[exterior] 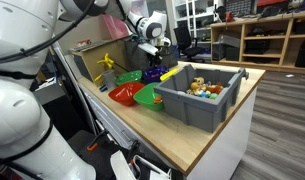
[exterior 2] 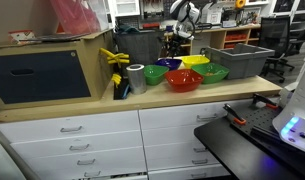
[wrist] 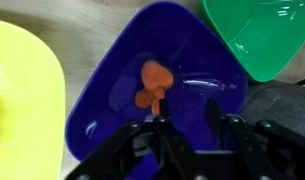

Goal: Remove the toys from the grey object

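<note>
The grey bin stands on the wooden counter, and it also shows in an exterior view. A pile of small yellow, orange and white toys lies inside it. My gripper is open and empty, hovering just above the purple bowl. An orange toy lies in that bowl, right by one fingertip. In both exterior views the gripper hangs over the bowls beside the bin.
A yellow bowl and a green bowl flank the purple one. A red bowl and another green bowl sit in front. A silver roll and yellow clamps stand by a box.
</note>
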Robot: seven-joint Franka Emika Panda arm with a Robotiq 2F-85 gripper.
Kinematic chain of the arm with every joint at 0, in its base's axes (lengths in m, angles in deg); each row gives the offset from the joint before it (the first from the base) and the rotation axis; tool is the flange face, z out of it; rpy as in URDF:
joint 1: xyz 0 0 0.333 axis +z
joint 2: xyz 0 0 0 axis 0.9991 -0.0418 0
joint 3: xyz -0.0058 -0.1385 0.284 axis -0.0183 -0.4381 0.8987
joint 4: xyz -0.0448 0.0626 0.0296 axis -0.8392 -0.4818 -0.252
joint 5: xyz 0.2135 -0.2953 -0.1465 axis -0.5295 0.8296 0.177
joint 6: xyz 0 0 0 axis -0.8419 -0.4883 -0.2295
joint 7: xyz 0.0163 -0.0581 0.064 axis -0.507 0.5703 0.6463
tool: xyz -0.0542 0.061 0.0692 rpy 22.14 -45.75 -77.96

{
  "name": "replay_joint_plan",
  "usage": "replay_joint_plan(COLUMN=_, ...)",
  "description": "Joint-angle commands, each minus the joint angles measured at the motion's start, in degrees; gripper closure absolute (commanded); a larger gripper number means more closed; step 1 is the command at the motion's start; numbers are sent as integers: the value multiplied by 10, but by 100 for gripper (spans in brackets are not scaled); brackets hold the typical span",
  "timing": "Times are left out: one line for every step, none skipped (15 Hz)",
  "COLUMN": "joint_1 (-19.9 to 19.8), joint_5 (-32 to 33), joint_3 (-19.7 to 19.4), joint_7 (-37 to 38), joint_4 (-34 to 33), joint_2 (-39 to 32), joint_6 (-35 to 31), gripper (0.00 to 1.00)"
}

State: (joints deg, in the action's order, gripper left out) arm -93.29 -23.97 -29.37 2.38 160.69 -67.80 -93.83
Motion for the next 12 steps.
replay_joint_plan(joint_1=-11, joint_5=-9, joint_3=9, joint_7=-23, joint_4=13, joint_2=38, joint_6=12, gripper=24)
replay_joint_plan(joint_1=-10, joint_5=-8, joint_3=6, joint_7=-15, joint_4=16, joint_2=47, joint_6=18, gripper=18)
replay_joint_plan(joint_1=-11, joint_5=-7, joint_3=4, joint_7=-5, joint_4=19, joint_2=60, joint_6=35, gripper=11)
replay_joint_plan(joint_1=-8, joint_5=0, joint_3=-1, joint_7=2, joint_4=22, joint_2=72, joint_6=48, gripper=2)
replay_joint_plan(joint_1=-8, joint_5=3, joint_3=-6, joint_7=8, joint_4=26, joint_2=86, joint_6=66, gripper=0)
replay_joint_plan(joint_1=-8, joint_5=6, joint_3=-10, joint_7=13, joint_4=30, joint_2=99, joint_6=82, gripper=0)
replay_joint_plan(joint_1=-5, joint_5=11, joint_3=-17, joint_7=22, joint_4=31, joint_2=111, joint_6=98, gripper=0)
replay_joint_plan(joint_1=-4, joint_5=15, joint_3=-23, joint_7=30, joint_4=31, joint_2=122, joint_6=121, gripper=0)
replay_joint_plan(joint_1=-2, joint_5=23, joint_3=-29, joint_7=40, joint_4=30, joint_2=133, joint_6=152, gripper=0)
replay_joint_plan(joint_1=2, joint_5=32, joint_3=-36, joint_7=53, joint_4=34, joint_2=145, joint_6=175, gripper=0)
replay_joint_plan(joint_1=3, joint_5=37, joint_3=-41, joint_7=63, joint_4=35, joint_2=157, joint_6=200, gripper=0)
replay_joint_plan(joint_1=6, joint_5=43, joint_3=-45, joint_7=72, joint_4=37, joint_2=168, joint_6=221, gripper=0)
